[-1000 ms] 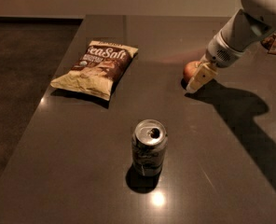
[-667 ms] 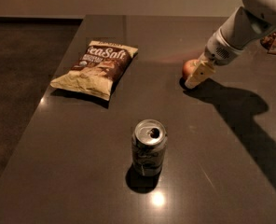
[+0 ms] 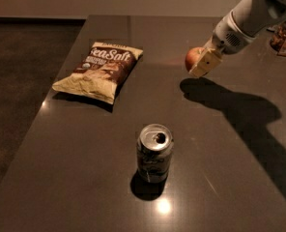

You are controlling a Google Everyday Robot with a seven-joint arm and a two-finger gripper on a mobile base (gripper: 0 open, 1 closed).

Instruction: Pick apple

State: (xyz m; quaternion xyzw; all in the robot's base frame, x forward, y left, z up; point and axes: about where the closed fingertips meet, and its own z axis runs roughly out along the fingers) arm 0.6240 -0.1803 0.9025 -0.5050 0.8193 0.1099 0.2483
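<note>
The apple (image 3: 192,58) is small, round and red with yellowish patches. It sits in my gripper (image 3: 199,65) at the upper right of the camera view. One tan finger (image 3: 204,63) covers the apple's right side, and the other finger is hidden behind it. The gripper is shut on the apple and holds it a little above the dark table (image 3: 220,144). The arm's shadow falls on the table just below it. The white arm (image 3: 247,21) reaches in from the top right corner.
A Sea Salt chip bag (image 3: 100,70) lies at the left of the table. An opened soda can (image 3: 154,152) stands upright near the front middle. Some packets (image 3: 285,38) lie at the far right edge. The table's left edge drops to a dark floor.
The gripper has risen with the apple in it. The apple has left the tabletop, and a gap now shows between it and its shadow.
</note>
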